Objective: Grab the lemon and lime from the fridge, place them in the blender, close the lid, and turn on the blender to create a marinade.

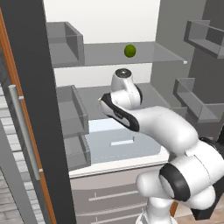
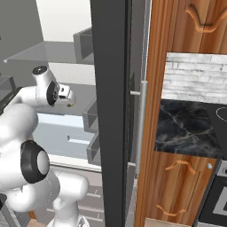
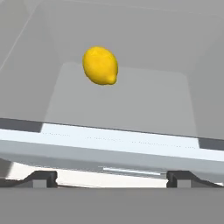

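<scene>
Left to right in the left base view: fridge [image 1: 30,109] door stands swung open at the left edge w/ its bar handle [image 1: 24,131], so the white inside is free to reach. Door bins [image 1: 70,109] just right of it. Lime [image 1: 130,51] sits alone on the upper shelf [image 1: 153,52], well above the arm [image 1: 148,118], which stretches into the mid level over the pale drawer [image 1: 118,140]. Judging by that, the arm is aimed at the lower shelf, not the lime, so lemon first.

Hand view: lemon [image 3: 100,65] lies upper left of centre on the grey shelf, towards the back, nothing touching it. Gripper [image 3: 111,178] is spread wide, fingertips [image 3: 41,178] low at both sides, holding nothing. Lemon sits apart from them, beyond the shelf's front lip, so the approach looks early.

Right base view: the hand [image 2: 64,95] points into the fridge, left of the dark door edge; wood cabinets [image 2: 177,26] and dark counter [image 2: 186,128] to the right.

Lemon look: bright yellow, oval, small nub at its lower right end, smooth skin. Prob. rolls easily, so jaws should close square across its short axis.
</scene>
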Robot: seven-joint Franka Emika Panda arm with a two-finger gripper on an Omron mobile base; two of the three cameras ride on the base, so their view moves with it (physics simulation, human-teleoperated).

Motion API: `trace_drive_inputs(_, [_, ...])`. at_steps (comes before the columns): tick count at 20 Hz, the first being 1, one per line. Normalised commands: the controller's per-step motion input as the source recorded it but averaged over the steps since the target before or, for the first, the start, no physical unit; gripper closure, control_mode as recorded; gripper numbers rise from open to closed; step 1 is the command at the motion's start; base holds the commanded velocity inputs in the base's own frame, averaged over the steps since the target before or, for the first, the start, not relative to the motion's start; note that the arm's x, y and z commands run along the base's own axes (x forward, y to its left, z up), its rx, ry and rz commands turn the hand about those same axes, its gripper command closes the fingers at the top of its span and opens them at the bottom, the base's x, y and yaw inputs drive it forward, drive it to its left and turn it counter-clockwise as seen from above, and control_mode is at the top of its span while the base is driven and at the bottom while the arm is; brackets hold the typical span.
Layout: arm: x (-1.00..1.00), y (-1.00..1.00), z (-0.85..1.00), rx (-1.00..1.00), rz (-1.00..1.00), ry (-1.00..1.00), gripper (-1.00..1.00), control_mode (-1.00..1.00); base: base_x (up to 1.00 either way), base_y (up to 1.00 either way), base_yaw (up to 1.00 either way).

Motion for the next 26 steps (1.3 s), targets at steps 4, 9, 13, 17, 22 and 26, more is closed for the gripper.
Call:
trace_drive_inputs(4, [0.41,0.13,-0.23,0.00,0.00,0.07,-1.00,-1.00,0.00,0.00,0.00])
trace_drive_inputs(9, [0.43,0.08,-0.34,0.00,0.00,0.04,-1.00,-1.00,0.00,0.00,0.00])
trace_drive_inputs(13, [0.34,0.00,-0.22,0.00,0.00,0.00,-1.00,-1.00,0.00,0.00,0.00])
trace_drive_inputs(17, [0.33,0.00,-0.14,0.00,0.00,0.00,-1.00,-1.00,0.00,0.00,0.00])
trace_drive_inputs(22, [0.42,0.00,-0.14,0.00,0.00,0.00,-1.00,-1.00,0.00,0.00,0.00])
trace_drive_inputs(26, [0.42,0.01,-0.16,0.00,0.00,0.00,-1.00,-1.00,0.00,0.00,0.00])
